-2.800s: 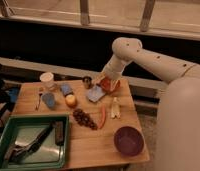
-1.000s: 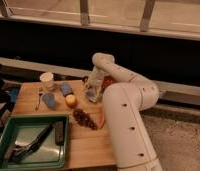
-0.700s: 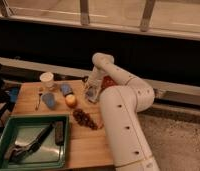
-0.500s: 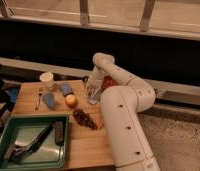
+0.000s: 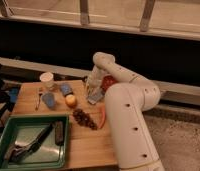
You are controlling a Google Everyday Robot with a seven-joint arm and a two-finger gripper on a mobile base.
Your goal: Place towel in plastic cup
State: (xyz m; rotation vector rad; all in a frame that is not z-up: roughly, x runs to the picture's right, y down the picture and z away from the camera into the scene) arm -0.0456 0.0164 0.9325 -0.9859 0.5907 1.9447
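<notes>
The towel [image 5: 96,96], a pale blue-grey folded cloth, lies on the wooden table [image 5: 88,145] towards its far right. My gripper [image 5: 93,89] is directly over the towel's far edge, at or just above it, with the white arm [image 5: 128,115] bent over from the right. The plastic cup [image 5: 49,101], light blue and tapered, stands upright to the left of the towel, well apart from the gripper.
A white cup [image 5: 46,80] stands at the back left, with a darker blue block [image 5: 66,89] and an orange fruit [image 5: 71,100] between cup and towel. Dark grapes [image 5: 84,119] and a red-orange vegetable [image 5: 102,116] lie in front. A green tray [image 5: 30,145] with utensils is front left. A red bowl [image 5: 109,81] is behind the arm.
The arm has swung in from the right and now stands over the towel. In the last second the gripper has moved. The towel and the cup stay in place.
</notes>
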